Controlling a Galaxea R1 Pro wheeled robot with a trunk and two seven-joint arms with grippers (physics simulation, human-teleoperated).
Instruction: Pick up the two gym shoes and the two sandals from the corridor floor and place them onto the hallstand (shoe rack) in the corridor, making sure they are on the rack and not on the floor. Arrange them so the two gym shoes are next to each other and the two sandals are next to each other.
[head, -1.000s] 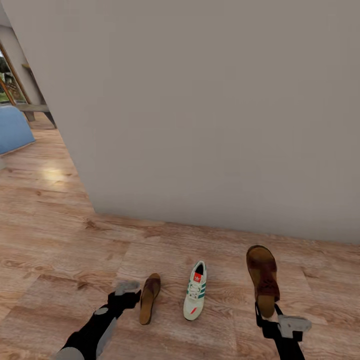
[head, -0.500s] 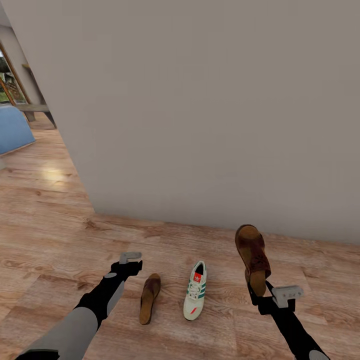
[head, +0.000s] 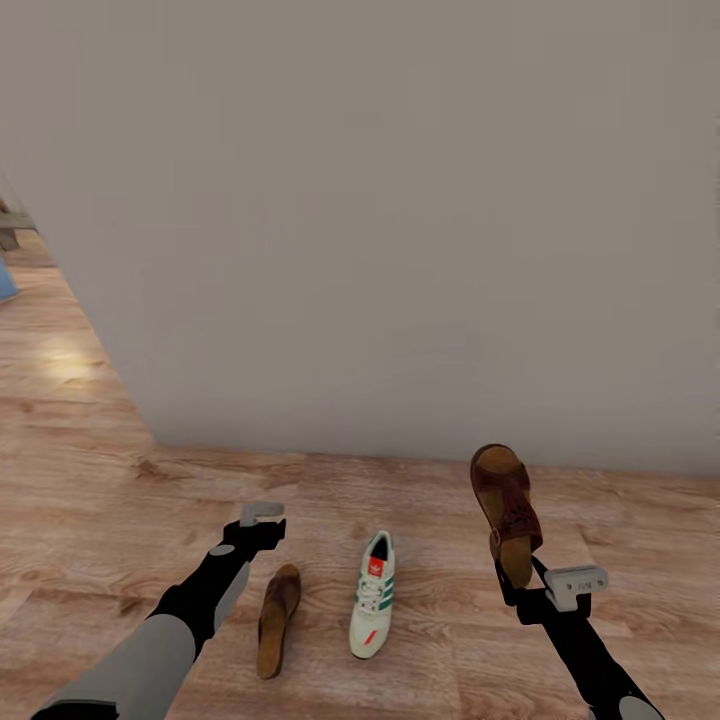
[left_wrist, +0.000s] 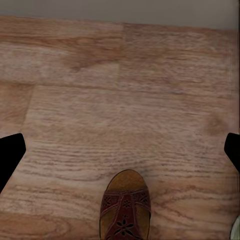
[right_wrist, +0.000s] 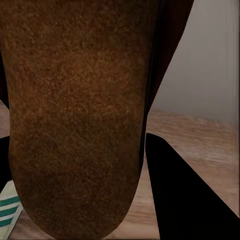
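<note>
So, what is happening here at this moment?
The robot's right gripper holds one brown sandal by its heel, lifted off the wood floor. The left gripper is open and empty above the second sandal, which lies on the floor beside one gym shoe, near a grey wall.

Glowing evenly, soft and dim, without hard shadows.
Showing one pale patch of glare on the floor (head: 60, 362) at the left of the head view, casting only faint smudges of shade under the sandal (head: 277, 618) and sneaker (head: 371, 594); blurring the held sandal (right_wrist: 75, 115) close to the right wrist lens, softening the wood grain in the left wrist view.
</note>
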